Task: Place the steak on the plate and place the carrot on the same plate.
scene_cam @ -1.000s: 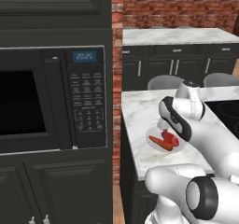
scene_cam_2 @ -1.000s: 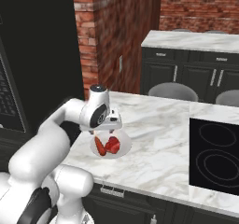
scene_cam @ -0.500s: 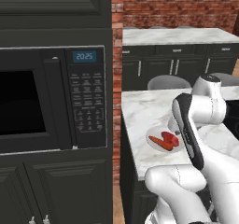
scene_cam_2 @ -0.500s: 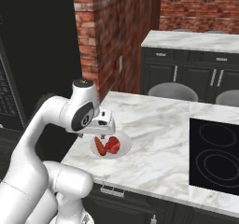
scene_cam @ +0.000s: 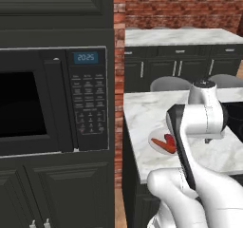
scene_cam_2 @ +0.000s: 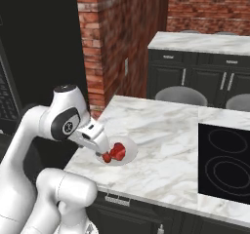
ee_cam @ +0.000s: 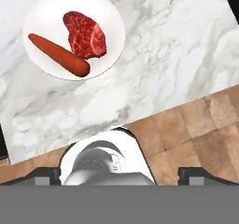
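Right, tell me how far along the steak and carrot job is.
Done: the steak and the carrot both lie on the plate, side by side and touching, on the marble counter. In hand: nothing; the gripper is open with its fingers wide apart and holds nothing, well clear of the plate. Left: nothing of the task looks undone.

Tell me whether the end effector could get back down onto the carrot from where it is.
Probably yes. The carrot lies uncovered on the plate beside the steak, and the open end effector has nothing between it and them.
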